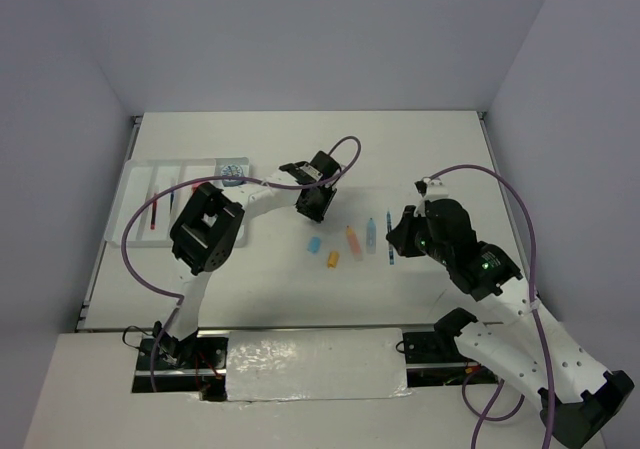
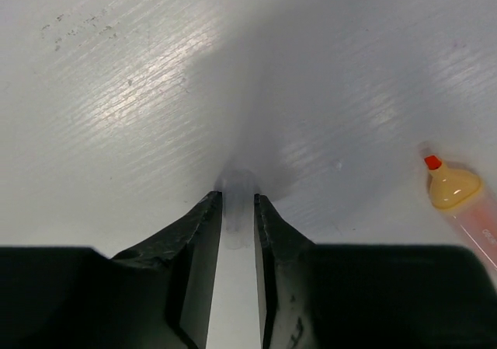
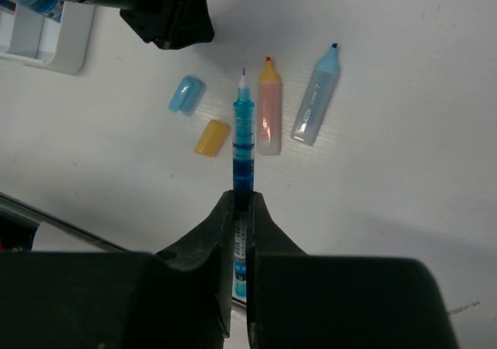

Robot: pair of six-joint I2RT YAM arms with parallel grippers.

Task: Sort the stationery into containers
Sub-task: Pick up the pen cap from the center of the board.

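Stationery is lying loose on the finely ribbed white desk (image 1: pixel 440 169), and I am working at the pick-up step with both arms. My left gripper (image 2: pixel 237 200) is pinching a small clear cap (image 2: pixel 237 182), glassy and tube-shaped, that is resting on the desk near the peach highlighter (image 2: pixel 458 197), on its tray side. My right gripper (image 3: pixel 242 197) is clamping the thin blue pen (image 3: pixel 243 127), a slim translucent barrel with a needle tip, also near that highlighter; whether it is off the desk I cannot tell. Just beside the peach highlighter a chunky light-blue highlighter (image 3: pixel 314 100) is lying, and a rounded light-blue cap (image 3: pixel 185 94) and an orange cap (image 3: pixel 211 137) are waiting close by. I am judging that each held piece next needs lifting and carrying to the white plastic tray (image 1: pixel 135 179), well apart from the highlighter, into a long compartment.
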